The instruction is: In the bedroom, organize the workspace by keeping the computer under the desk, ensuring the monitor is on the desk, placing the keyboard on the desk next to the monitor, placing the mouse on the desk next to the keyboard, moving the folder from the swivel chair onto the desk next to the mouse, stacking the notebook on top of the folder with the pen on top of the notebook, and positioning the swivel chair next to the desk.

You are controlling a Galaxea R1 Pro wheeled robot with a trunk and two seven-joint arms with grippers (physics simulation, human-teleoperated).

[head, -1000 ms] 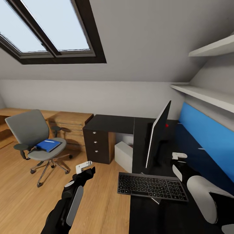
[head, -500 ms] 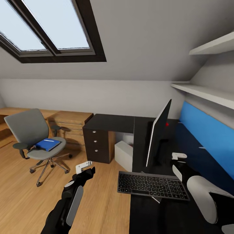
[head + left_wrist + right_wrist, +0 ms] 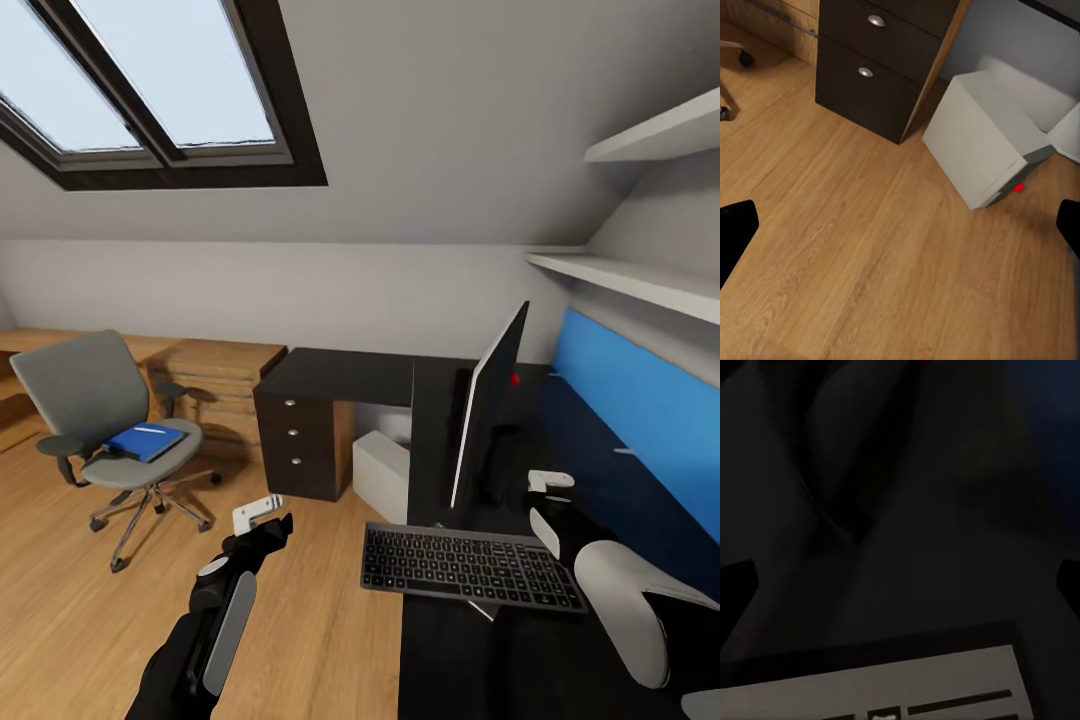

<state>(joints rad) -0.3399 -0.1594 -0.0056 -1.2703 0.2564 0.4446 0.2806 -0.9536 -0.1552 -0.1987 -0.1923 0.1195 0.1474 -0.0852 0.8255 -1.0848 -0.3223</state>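
Note:
The grey swivel chair [image 3: 85, 395] stands at the left on the wood floor, apart from the black desk [image 3: 340, 378]. On its seat lies the blue folder [image 3: 145, 442] with a slim white pen [image 3: 150, 429] on top. The monitor [image 3: 490, 415] stands on the desk, edge-on, with the keyboard [image 3: 470, 568] in front of it, overhanging the desk edge. The pale computer [image 3: 382, 475] [image 3: 990, 139] sits under the desk. My left gripper [image 3: 262, 515] [image 3: 900, 232] hangs open over the floor. My right gripper [image 3: 550, 490] [image 3: 900, 577] is open above the desk beside the monitor. Mouse and notebook are out of view.
A dark three-drawer unit [image 3: 300, 445] [image 3: 881, 64] holds up the desk's left end. Low light-wood cabinets [image 3: 215, 385] line the back wall behind the chair. A blue wall panel [image 3: 640, 410] and white shelves [image 3: 640, 285] run along the right. A skylight [image 3: 150, 90] sits above.
The whole view has drifted slightly, so the camera moved a little. Both arms and the task's things keep their places.

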